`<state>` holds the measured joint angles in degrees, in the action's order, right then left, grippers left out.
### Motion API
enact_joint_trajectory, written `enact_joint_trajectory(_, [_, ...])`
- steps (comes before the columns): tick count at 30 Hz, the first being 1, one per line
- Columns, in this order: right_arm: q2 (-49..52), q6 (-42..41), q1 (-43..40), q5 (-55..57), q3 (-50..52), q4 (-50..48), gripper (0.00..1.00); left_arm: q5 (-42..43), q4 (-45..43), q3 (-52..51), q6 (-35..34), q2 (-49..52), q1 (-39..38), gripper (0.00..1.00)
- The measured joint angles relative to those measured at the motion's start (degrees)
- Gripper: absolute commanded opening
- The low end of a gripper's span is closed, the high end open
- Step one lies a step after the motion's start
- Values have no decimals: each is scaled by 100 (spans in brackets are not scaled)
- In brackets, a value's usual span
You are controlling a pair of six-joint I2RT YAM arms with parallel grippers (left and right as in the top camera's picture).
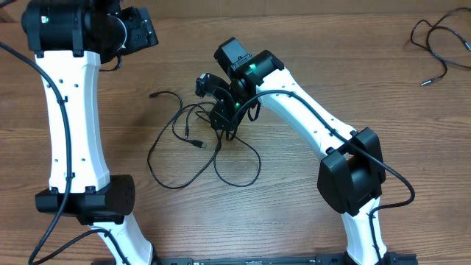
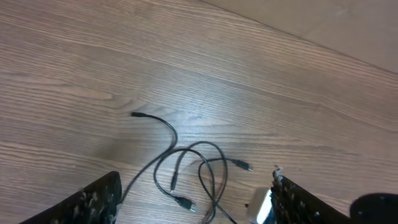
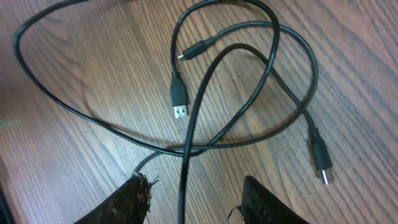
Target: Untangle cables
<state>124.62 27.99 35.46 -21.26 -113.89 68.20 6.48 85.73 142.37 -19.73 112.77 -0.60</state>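
Note:
The cables (image 1: 199, 143) lie as a loose tangle of thin black loops with small plug ends in the middle of the wooden table. My right gripper (image 1: 221, 118) hangs low over the tangle's right part. In the right wrist view its jaws (image 3: 196, 199) stand open, and one strand of the cables (image 3: 179, 93) runs between them, touched by neither finger. My left gripper (image 1: 143, 33) is up at the far left, well away from the tangle. It is open (image 2: 193, 199), and the cables (image 2: 174, 138) lie on the wood far below it.
Another thin black cord (image 1: 441, 44) lies by itself in the far right corner. The left arm's base (image 1: 88, 202) and the right arm's base (image 1: 353, 180) stand at the near edge. Thicker black arm cables run along both arms.

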Motion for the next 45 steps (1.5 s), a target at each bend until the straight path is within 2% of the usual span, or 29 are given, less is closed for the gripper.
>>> enact_joint_trajectory(2, [0, -39, -2, -92, 0, -2, 43, 57, 2, 0, 17, 0, -4, 88])
enact_joint_trajectory(14, [0, -76, 0, -192, 22, -192, 43, -76, 31, 0, 66, 0, -4, 90])
enact_joint_trajectory(19, [0, -76, 0, -208, 367, -345, 43, -142, 85, 0, 87, 0, -4, 91])
enact_joint_trajectory(21, [0, -63, 0, -208, 614, -507, 15, -162, 85, 0, 131, 0, -4, 91])
enact_joint_trajectory(23, [0, -68, 0, -216, 879, -662, 4, -179, 83, 0, 170, 0, -4, 91])
enact_joint_trajectory(27, [0, -210, 0, -232, 1191, -1141, 4, -201, 83, 0, 192, 0, -4, 91])
enact_joint_trajectory(31, [0, -776, 0, -240, 1220, -1871, 4, -201, 111, 0, 192, 0, -4, 89])
enact_joint_trajectory(35, [0, -1241, -7, -278, 1220, -1937, 4, -201, 256, 0, 197, 0, -4, 86])
enact_joint_trajectory(42, [-2, -1596, -22, -186, 1172, -2035, 4, -201, 345, 0, 219, 0, -4, 89])
enact_joint_trajectory(45, [-55, -1641, -22, 0, 938, -1965, 4, -203, 345, 0, 221, 0, -4, 80])
